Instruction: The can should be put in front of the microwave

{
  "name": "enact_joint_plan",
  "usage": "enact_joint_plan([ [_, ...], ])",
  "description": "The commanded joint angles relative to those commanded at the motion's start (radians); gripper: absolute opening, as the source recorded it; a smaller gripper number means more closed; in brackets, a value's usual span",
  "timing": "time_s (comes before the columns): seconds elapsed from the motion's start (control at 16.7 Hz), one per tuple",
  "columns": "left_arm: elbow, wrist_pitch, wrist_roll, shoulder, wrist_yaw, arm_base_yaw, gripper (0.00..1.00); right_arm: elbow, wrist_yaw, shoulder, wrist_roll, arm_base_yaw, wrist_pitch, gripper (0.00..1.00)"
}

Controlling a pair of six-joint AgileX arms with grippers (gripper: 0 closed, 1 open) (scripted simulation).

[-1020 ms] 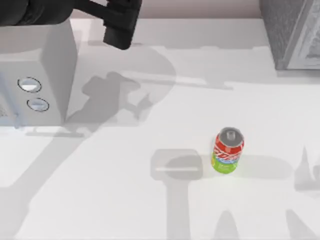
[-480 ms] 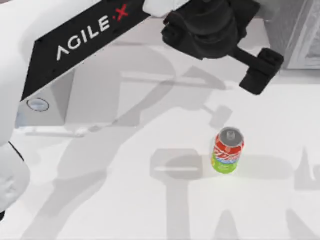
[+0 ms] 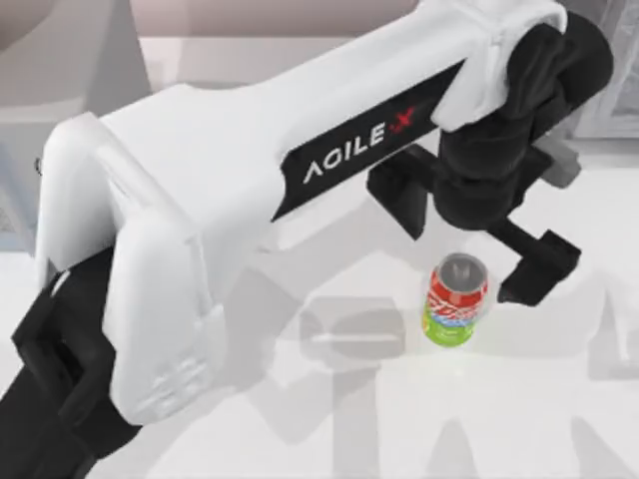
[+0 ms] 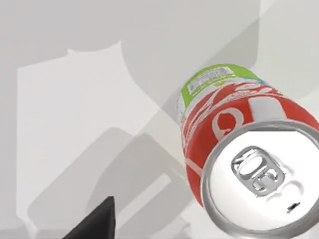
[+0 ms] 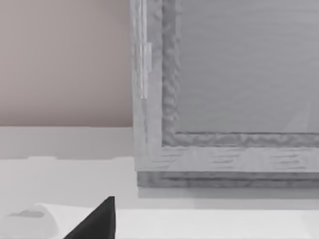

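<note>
The can (image 3: 456, 299) stands upright on the white table, right of the middle, with its silver top, red band and lime-green base showing. My left arm reaches across the table from the lower left. Its gripper (image 3: 467, 232) hangs open just behind and above the can, one finger on each side. The left wrist view looks down on the can (image 4: 239, 164) from close by, with one black fingertip (image 4: 98, 223) off to the side. The light grey microwave (image 3: 18, 150) stands at the far left, partly hidden behind the arm.
A darker speckled grey box (image 3: 624, 100) stands at the back right corner; the right wrist view faces this speckled box (image 5: 224, 99), with one black fingertip (image 5: 98, 221) of the right gripper at the picture's edge. Bare table lies in front of the can.
My left arm has swung from the back left, past the microwave, across to the right. Its gripper has come down over the can. The can has not moved.
</note>
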Motion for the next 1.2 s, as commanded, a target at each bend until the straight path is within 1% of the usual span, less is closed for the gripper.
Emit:
enact_joint_plan([
  [0.3,-0.006,0.005,0.001,0.002,0.0,0.005,1.0,0.0,0.0,0.0,0.0,0.0,0.0,1.0],
  [0.42,-0.042,0.043,0.003,0.001,0.0,0.003,1.0,0.0,0.0,0.0,0.0,0.0,0.0,1.0],
  [0.72,-0.192,0.203,0.003,0.008,0.0,0.003,1.0,0.0,0.0,0.0,0.0,0.0,0.0,1.0],
  [1.02,-0.218,0.228,0.002,0.011,0.0,0.002,1.0,0.0,0.0,0.0,0.0,0.0,0.0,1.0],
  [1.2,-0.218,0.228,0.002,0.011,0.0,0.002,0.77,0.0,0.0,0.0,0.0,0.0,0.0,1.0],
])
